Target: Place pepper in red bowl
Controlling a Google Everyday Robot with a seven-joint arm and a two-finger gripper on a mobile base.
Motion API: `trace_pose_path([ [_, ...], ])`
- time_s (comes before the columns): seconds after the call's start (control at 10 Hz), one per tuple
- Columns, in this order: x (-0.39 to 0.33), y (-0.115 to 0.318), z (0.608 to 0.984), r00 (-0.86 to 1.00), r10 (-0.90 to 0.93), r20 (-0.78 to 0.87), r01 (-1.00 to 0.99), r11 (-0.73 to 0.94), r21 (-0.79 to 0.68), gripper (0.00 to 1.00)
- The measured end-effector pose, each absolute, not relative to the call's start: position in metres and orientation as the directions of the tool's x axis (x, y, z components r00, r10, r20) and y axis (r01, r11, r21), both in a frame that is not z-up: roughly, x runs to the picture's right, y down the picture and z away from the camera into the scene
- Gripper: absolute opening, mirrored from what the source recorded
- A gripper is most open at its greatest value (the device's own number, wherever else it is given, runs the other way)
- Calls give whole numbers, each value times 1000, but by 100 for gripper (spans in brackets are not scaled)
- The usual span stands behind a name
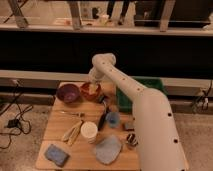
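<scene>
The red bowl (91,92) sits at the back of the wooden table (60,120), right of the darker purple bowl (68,93). My arm reaches from the lower right up and over, and the gripper (93,85) hangs tilted over the red bowl, at or just inside its rim. A pale thing shows in the bowl's middle. I cannot make out the pepper; it may be hidden under the gripper or blend with the bowl's colour.
A white cup (89,132) stands mid-table with pale utensils (72,133) to its left. A blue sponge (56,154), a grey-blue cloth (107,148), a small blue cup (113,119) and a dark tool (103,118) lie nearby. A green bin (150,86) is behind my arm.
</scene>
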State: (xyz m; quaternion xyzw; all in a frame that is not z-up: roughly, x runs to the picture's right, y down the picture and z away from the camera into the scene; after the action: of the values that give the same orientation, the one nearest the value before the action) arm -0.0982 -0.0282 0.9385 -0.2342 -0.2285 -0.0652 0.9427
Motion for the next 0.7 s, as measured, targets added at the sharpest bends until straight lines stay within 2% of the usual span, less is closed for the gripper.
trace_pose_path([
  [0.7,-98,-27,939,887,-15,461,230,881,-413,80],
])
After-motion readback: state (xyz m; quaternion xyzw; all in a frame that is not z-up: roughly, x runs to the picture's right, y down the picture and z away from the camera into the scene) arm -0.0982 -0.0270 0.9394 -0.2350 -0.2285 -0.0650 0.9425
